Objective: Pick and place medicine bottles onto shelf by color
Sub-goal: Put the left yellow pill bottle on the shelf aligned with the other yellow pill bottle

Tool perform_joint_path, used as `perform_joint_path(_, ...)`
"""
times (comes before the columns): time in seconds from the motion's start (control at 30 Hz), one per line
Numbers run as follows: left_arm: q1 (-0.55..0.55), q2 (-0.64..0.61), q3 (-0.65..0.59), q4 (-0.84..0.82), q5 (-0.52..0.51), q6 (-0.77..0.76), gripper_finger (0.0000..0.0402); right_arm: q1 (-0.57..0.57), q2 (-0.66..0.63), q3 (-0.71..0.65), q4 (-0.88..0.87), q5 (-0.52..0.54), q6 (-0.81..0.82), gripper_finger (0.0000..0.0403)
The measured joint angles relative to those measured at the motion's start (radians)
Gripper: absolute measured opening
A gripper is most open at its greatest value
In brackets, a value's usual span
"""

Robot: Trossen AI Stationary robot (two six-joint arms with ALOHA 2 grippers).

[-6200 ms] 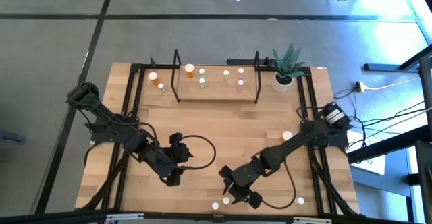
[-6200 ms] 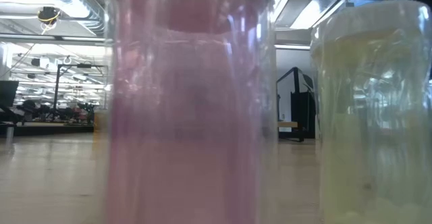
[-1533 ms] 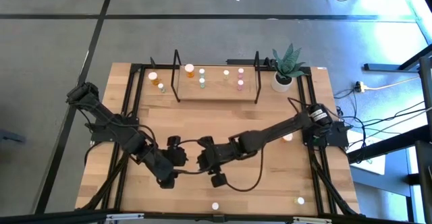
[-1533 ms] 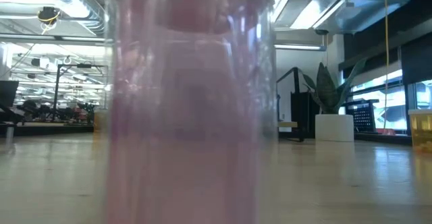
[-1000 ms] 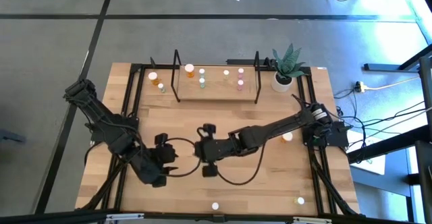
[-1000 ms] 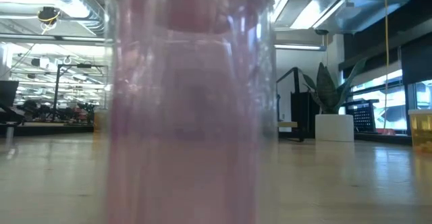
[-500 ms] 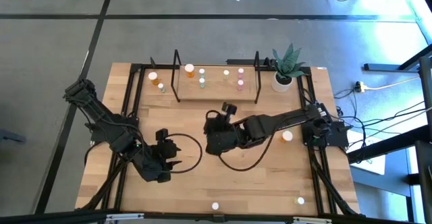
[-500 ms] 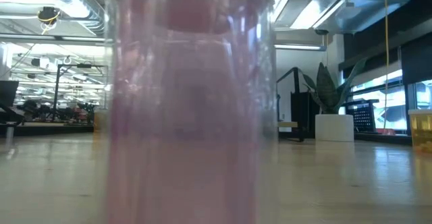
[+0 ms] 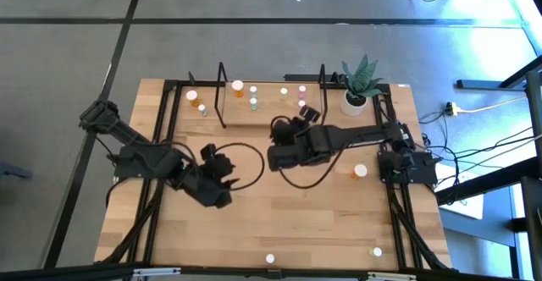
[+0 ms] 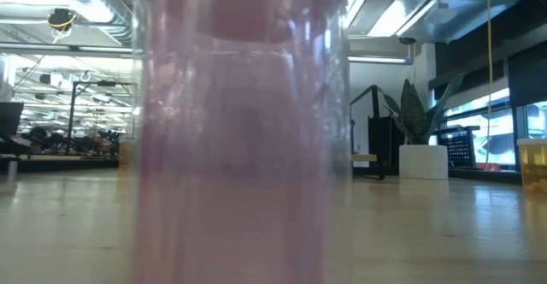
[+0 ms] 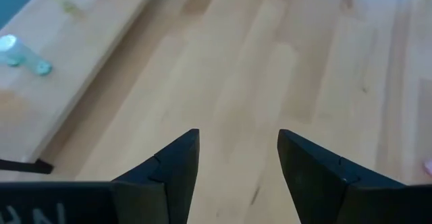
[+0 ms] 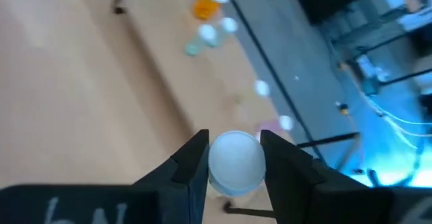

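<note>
Since the earlier frame the right gripper (image 9: 303, 114) had swung to the shelf (image 9: 271, 112), jaws clamping a white-capped bottle (image 12: 235, 159); it needed lowering upright beside matching-coloured bottles, while the left gripper (image 11: 237, 162) waited, jaws apart, empty.

We see the right gripper (image 9: 292, 122) at the shelf (image 9: 271, 112) front edge; the left gripper (image 9: 218, 164) hovers mid-table (image 9: 279, 222).

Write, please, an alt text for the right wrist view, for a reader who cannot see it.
The right gripper holds a small white-capped bottle between its two dark fingers, above the wooden table. Beyond it, the shelf carries an orange bottle and several other small white-capped bottles.
</note>
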Motion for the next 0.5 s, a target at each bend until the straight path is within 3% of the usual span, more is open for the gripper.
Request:
perform_joint_path(0.1, 0.029, 0.0, 0.0, -0.004, 0.0, 0.0, 0.0194, -0.012, -0.039, 0.0, -0.082, 0.039, 0.01, 0.0122)
perform_joint_path(0.3, 0.077, 0.0, 0.0, -0.012, -0.001, 0.001, 0.0194, -0.042, -0.173, -0.057, -0.083, 0.083, -0.01, 0.0122)
perform_joint_path(0.5, 0.126, 0.0, 0.0, -0.01, -0.091, 0.0, 0.0194, -0.077, -0.358, -0.295, 0.066, 0.083, 0.026, 0.0122)
